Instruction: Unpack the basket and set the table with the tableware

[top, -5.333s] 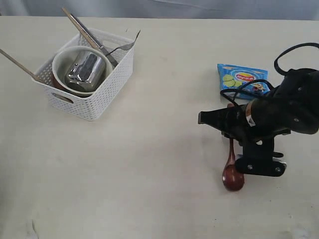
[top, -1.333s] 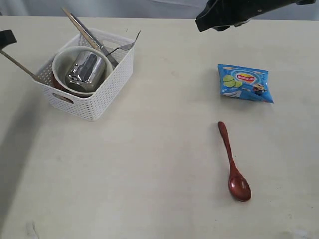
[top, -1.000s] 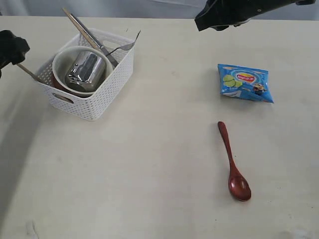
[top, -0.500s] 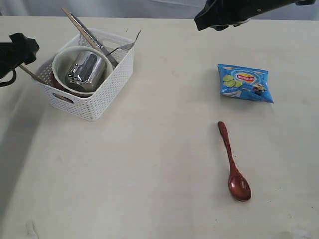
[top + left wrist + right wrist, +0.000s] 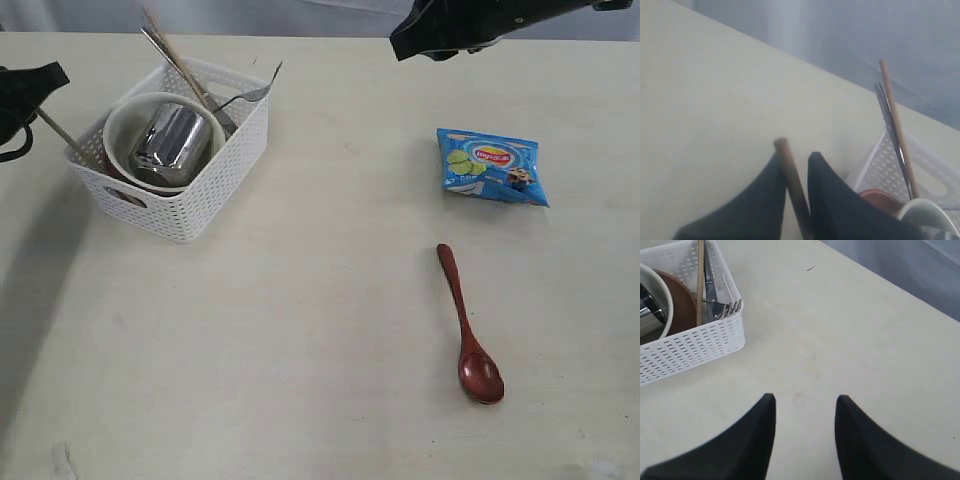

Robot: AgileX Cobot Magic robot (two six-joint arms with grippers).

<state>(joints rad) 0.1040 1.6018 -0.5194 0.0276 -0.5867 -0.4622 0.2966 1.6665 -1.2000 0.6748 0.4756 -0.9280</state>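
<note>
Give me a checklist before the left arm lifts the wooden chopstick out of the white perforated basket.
1. Left gripper shut on the thin wooden chopstick: not yet, still closing.
2. Its lower end free of the cream bowl: cannot tell.
3. Other chopstick leans at the white perforated plastic basket's far corner, apart: ok.
4. Right gripper open, empty, off the basket: ok.
5. Bare pale table near the red-brown wooden spoon: ok.

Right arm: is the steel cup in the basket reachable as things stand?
Probably yes. The right gripper has its jaws open and empty, and the steel cup lies uncovered in the bowl. The left gripper, jaws still closing on a chopstick, is at the basket's far side, seemingly out of the path.
</note>
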